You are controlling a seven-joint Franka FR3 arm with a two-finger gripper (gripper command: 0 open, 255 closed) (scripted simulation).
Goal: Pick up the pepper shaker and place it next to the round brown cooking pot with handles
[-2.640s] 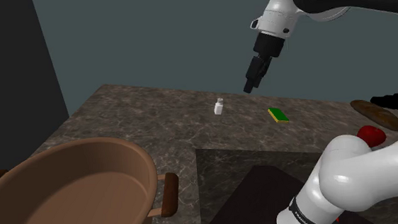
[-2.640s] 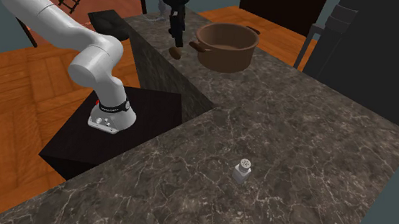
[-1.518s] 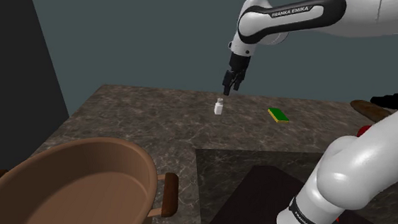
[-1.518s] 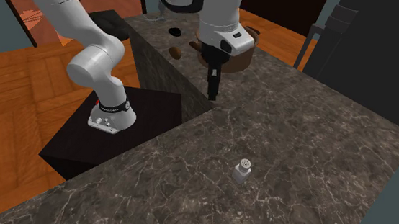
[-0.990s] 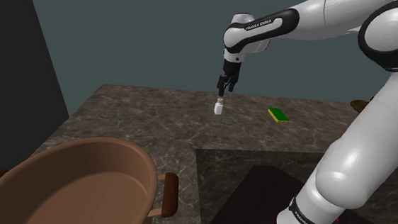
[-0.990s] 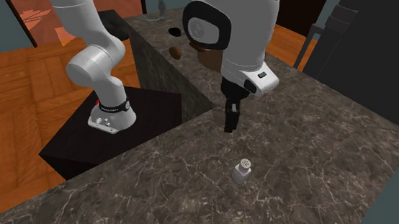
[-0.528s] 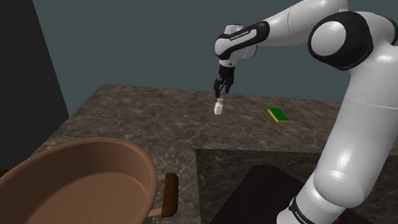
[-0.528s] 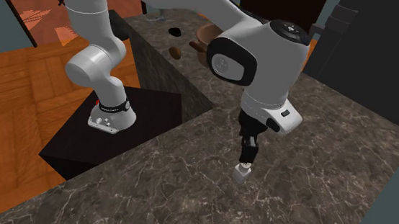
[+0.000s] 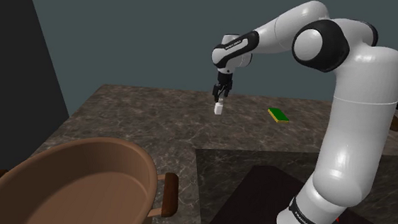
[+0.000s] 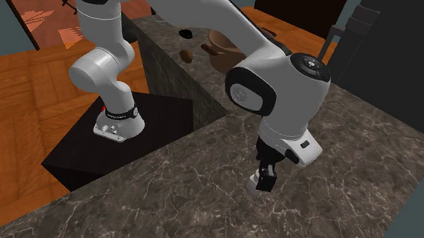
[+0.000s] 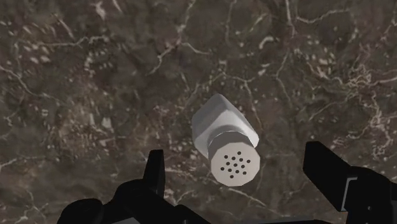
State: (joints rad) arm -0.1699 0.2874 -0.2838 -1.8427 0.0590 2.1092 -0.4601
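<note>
The grasp is being lined up. The hand [image 11: 238, 168] hovers over the white pepper shaker [image 11: 226, 137], its 2 fingers apart and touching nothing. The shaker stands on the counter [image 9: 141, 118], well apart from the brown pot [image 9: 67, 187]. The next move is probably to lower and close.

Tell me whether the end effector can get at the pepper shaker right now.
Probably yes: the open end effector hangs right above the upright pepper shaker, with nothing blocking the way down.
</note>
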